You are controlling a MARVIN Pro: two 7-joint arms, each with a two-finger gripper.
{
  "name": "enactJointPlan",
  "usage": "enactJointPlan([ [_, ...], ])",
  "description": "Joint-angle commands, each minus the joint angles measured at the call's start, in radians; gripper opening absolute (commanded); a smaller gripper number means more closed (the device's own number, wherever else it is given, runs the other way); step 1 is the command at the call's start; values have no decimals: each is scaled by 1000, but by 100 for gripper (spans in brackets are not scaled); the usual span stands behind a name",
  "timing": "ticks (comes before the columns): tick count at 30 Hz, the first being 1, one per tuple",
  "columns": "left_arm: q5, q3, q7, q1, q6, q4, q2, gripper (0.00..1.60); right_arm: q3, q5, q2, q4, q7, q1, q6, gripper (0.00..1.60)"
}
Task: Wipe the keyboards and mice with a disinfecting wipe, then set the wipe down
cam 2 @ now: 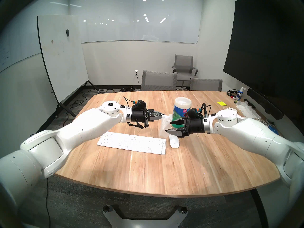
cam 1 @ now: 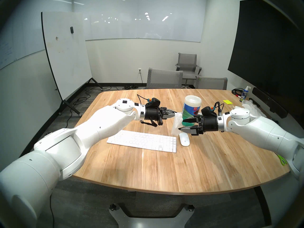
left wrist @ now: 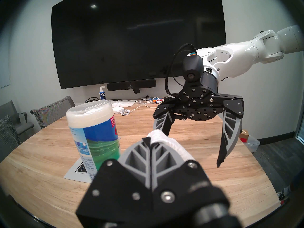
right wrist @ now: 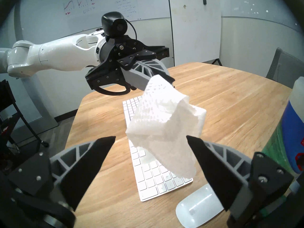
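The white keyboard lies flat on the wooden table, with the white mouse just to its right. My left gripper is shut on a top corner of the quilted white wipe, which hangs in the air above the keyboard's right end. My right gripper is open, its fingers on either side of the hanging wipe and not touching it. In the right wrist view the wipe hangs between the open fingertips, over the keyboard and mouse.
A tall wipe canister with a green-blue label stands just behind the grippers on a paper sheet. At the far right are a spray bottle, a yellow sticky note and crumpled white sheets. Grey chairs stand behind the table.
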Motion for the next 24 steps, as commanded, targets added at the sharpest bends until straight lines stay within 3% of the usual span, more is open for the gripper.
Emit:
enactJointPlan([
  [1, -6, -12, 3, -19, 3, -12, -3, 0, 12, 10, -23, 11, -11, 8, -9, 160],
  [24, -33, -33, -27, -13, -22, -23, -16, 0, 13, 20, -36, 22, -3, -1, -11, 160],
])
